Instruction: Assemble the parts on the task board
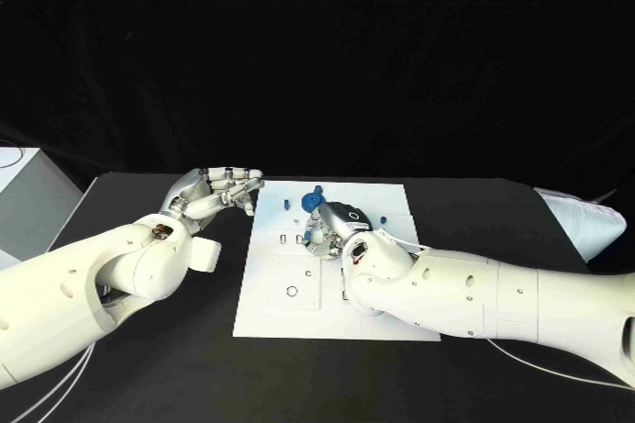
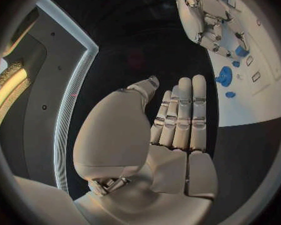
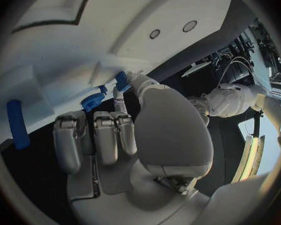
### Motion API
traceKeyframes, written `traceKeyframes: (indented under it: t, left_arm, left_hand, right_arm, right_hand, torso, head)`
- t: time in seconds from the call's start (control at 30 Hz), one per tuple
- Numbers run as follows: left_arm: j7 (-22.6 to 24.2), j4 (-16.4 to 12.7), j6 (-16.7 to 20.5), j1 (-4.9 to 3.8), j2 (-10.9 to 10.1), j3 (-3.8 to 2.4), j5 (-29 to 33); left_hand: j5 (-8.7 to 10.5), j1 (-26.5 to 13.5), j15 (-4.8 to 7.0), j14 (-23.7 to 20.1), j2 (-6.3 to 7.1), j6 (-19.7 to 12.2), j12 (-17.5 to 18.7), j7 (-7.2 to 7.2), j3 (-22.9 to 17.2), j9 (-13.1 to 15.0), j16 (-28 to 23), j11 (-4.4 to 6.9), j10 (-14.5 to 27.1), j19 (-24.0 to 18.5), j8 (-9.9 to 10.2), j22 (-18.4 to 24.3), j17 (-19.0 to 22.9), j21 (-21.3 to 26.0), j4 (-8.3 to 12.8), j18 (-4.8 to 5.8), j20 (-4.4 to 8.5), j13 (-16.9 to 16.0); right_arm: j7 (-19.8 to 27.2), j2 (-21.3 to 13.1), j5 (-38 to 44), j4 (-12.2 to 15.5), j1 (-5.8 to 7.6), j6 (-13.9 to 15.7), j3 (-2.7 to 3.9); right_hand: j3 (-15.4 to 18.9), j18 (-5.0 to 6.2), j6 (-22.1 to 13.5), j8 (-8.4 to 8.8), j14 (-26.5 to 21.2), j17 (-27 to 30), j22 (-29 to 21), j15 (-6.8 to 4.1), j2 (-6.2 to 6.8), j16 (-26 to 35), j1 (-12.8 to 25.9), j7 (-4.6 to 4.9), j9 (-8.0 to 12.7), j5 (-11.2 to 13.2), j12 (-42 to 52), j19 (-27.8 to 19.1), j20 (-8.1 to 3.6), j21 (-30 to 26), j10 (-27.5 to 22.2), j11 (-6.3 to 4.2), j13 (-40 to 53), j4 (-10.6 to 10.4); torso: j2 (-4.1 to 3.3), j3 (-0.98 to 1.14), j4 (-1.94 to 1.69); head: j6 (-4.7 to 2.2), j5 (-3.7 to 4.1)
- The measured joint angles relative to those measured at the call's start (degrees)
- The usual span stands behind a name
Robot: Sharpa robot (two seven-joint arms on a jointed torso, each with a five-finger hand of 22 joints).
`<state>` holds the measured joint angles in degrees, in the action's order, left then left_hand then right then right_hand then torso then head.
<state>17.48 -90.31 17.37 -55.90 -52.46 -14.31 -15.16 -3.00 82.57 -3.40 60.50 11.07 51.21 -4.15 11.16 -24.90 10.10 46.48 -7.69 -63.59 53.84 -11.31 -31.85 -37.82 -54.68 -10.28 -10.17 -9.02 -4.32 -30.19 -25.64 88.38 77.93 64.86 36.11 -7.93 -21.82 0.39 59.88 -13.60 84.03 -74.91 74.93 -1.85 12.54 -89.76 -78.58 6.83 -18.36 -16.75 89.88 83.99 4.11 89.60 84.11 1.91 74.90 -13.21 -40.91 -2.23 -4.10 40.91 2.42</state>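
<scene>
The task board (image 1: 272, 317) lies flat in the middle of the black surface (image 1: 159, 368), probably so both arms can reach it from either side. The right hand (image 1: 328, 228) is down over the far middle of the board. In the right wrist view its thumb and a fingertip pinch a small blue part (image 3: 121, 80) against the white plate, the other fingers curled in a row below. That reads as a part being seated in its slot, pinched rather than palmed so that the tip can be steered.

The left hand (image 1: 218, 192) hangs just off the board's far left corner, holding nothing, its fingers loosely curled in the head view and lying straight side by side in its own wrist view. It seems parked there to stay out of the way.

By count: one board, two hands. I can make out five blue parts: a round gear-like part (image 1: 310, 201) at the far edge of the board, the pinched one, a long bar (image 3: 15, 123) lying apart from it, and two small pieces (image 2: 230, 94) beside the gear. Others may be hidden under the right hand.
</scene>
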Motion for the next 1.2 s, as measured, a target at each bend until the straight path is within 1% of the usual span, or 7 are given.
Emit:
traceKeyframes:
  t: [0.53, 0.6, 0.73, 0.8, 0.83, 1.03, 1.2]
  left_arm:
    - [-0.09, 0.02, -0.03, 0.0, -0.08, 0.0, -0.02]
    - [-0.1, 0.03, -0.03, 0.0, -0.08, 0.0, -0.02]
    - [-0.12, 0.03, -0.03, 0.0, -0.08, 0.0, -0.02]
    - [-0.13, 0.03, -0.03, 0.0, -0.09, 0.0, -0.02]
    - [-0.13, 0.03, -0.03, 0.0, -0.09, 0.0, -0.02]
    - [-0.15, 0.04, -0.03, 0.0, -0.09, 0.0, -0.02]
    - [-0.16, 0.07, -0.03, 0.0, -0.09, 0.0, -0.02]
  left_hand:
    - [0.0, 0.0, 0.0, 0.0, 0.0, 0.0, 0.0, 0.0, 0.0, -0.01, 0.0, 0.0, 0.0, 0.0, 0.0, 0.0, 0.0, 0.0, 0.0, -0.01, 0.0, 0.0]
    - [0.0, 0.0, 0.0, 0.0, 0.0, 0.0, 0.0, 0.0, 0.0, -0.01, 0.0, 0.0, 0.0, 0.0, 0.0, 0.0, 0.0, 0.0, 0.0, 0.0, 0.0, 0.0]
    - [0.0, 0.0, 0.0, 0.0, 0.0, 0.0, 0.0, 0.0, 0.0, -0.01, 0.0, 0.0, 0.0, 0.0, 0.0, 0.0, -0.01, 0.0, 0.0, 0.0, 0.0, 0.0]
    - [0.0, 0.0, 0.0, 0.0, 0.0, 0.0, 0.0, 0.0, 0.0, -0.01, 0.0, 0.0, 0.0, 0.0, 0.0, 0.0, -0.01, 0.0, 0.0, 0.0, 0.0, 0.0]
    - [0.0, 0.0, 0.0, 0.0, 0.0, 0.0, 0.0, 0.0, 0.0, -0.01, 0.0, 0.0, 0.0, 0.0, 0.0, 0.0, -0.01, 0.0, 0.0, 0.0, 0.0, 0.0]
    - [0.0, 0.0, 0.0, 0.0, 0.0, 0.0, 0.0, 0.0, 0.0, -0.01, 0.0, 0.0, 0.0, 0.0, 0.0, 0.0, -0.01, 0.0, 0.0, 0.0, 0.0, 0.0]
    - [0.0, 0.0, 0.0, 0.0, 0.0, 0.0, 0.0, 0.0, 0.0, -0.01, 0.0, 0.0, 0.0, 0.0, 0.0, 0.0, -0.01, 0.0, 0.0, 0.0, 0.0, 0.0]
  right_arm:
    - [0.43, -0.03, 0.02, 0.06, -0.07, -0.12, -0.02]
    - [0.47, -0.02, 0.03, 0.02, -0.07, -0.16, -0.02]
    - [0.54, 0.0, 0.03, -0.07, -0.08, -0.27, -0.02]
    - [0.59, 0.01, 0.03, -0.14, -0.09, -0.37, -0.02]
    - [0.61, 0.02, 0.03, -0.19, -0.09, -0.42, -0.02]
    - [0.69, 0.07, 0.02, -0.46, -0.1, -0.66, -0.04]
    - [0.74, 0.1, 0.02, -0.55, -0.1, -0.82, -0.04]
  right_hand:
    - [0.0, 0.0, -0.21, 0.0, 0.0, 0.0, -0.01, 0.0, 0.0, 0.0, 0.0, -0.19, 0.06, 0.0, 0.0, 0.0, 0.0, 0.0, 0.0, 0.0, 0.04, 0.0]
    - [0.19, 0.0, -0.52, -0.01, 0.0, 0.0, -0.01, 0.0, 0.3, 0.0, 0.3, 0.12, -0.03, 0.13, 0.0, 0.0, 0.0, 0.0, 0.0, 0.0, 0.04, -0.19]
    - [0.95, 0.0, -1.96, 0.42, -0.04, 0.0, -0.02, 0.04, 0.83, 0.0, 0.83, 0.74, 0.29, 0.41, 0.0, 0.0, 0.0, 0.0, -0.07, 0.6, 0.04, -0.48]
    - [1.51, 0.0, -2.67, 0.73, 0.1, 0.0, -0.02, 0.52, 1.15, 0.0, 1.16, 1.0, 0.54, 0.83, 0.0, -0.05, 0.14, 0.0, -0.03, 0.81, 0.04, -0.66]
    - [1.69, 0.0, -3.03, 0.83, 0.1, 0.0, -0.02, 0.52, 1.13, 0.0, 1.14, 1.01, 0.64, 1.03, 0.0, 0.01, 0.42, 0.0, 0.01, 0.89, 0.04, -0.73]
    - [2.56, 0.0, -3.79, 1.06, -0.11, 0.0, -0.02, 0.73, 1.13, 0.0, 1.14, 1.34, 0.87, 2.0, 0.0, 0.0, 0.43, 0.0, -0.06, 1.19, 0.03, -0.98]
    - [3.5, 0.0, -4.07, 1.27, 0.09, 0.0, -0.02, 0.93, 1.13, 0.0, 1.14, 1.62, 1.0, 3.01, 0.0, 0.01, 0.85, 0.0, -0.2, 1.45, 0.03, -1.29]
  torso:
    - [0.02, -0.03, 0.02]
    - [0.02, -0.02, 0.03]
    - [0.02, 0.0, 0.03]
    - [0.01, 0.0, 0.03]
    - [0.01, 0.0, 0.03]
    - [-0.02, 0.0, 0.03]
    - [-0.02, -0.01, 0.02]
  head:
    - [0.07, -0.02]
    - [0.04, -0.02]
    - [0.03, 0.02]
    - [0.07, 0.02]
    - [0.08, 0.02]
    - [0.15, 0.09]
    - [0.16, 0.1]
